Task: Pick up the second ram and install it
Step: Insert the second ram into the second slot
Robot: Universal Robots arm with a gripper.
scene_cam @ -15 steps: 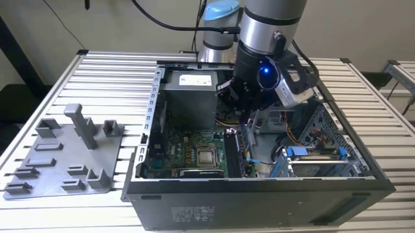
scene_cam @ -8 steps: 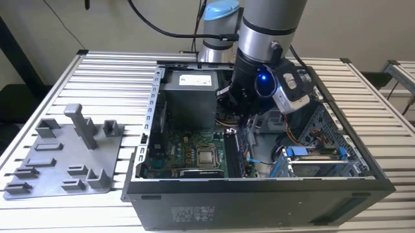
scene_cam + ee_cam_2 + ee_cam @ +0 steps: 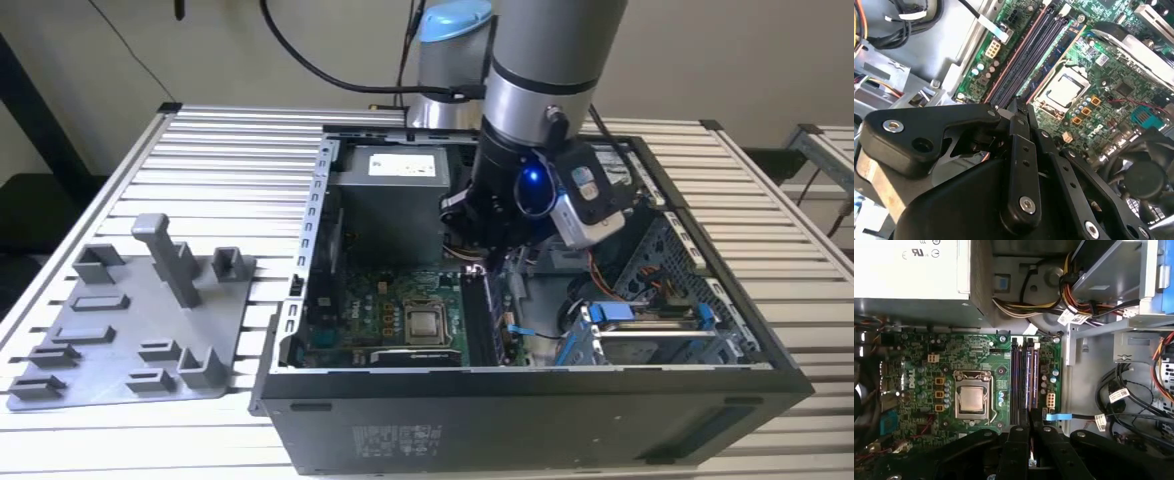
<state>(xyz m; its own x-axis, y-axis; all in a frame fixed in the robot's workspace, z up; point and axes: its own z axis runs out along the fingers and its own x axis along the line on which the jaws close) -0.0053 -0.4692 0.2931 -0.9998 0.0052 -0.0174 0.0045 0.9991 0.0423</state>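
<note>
Inside the open computer case (image 3: 534, 400) my gripper (image 3: 487, 262) hangs low over the green motherboard (image 3: 387, 310). Its black fingers are shut together, with nothing visible between them in either wrist view. The fingertips (image 3: 1029, 420) sit right at one end of the memory slots (image 3: 1029, 50). A long dark ram stick (image 3: 1029, 375) stands on edge in one of those slots, and from the exterior view the ram (image 3: 483, 315) runs toward the case front, just below the gripper. Whether the tips touch its top edge cannot be told.
A grey fixture tray (image 3: 134, 320) with upright posts lies on the slatted table at the exterior view's left. The silver processor (image 3: 972, 399) sits beside the slots. A power supply (image 3: 909, 275), loose cables (image 3: 1124, 395) and a drive cage (image 3: 654, 330) crowd the case.
</note>
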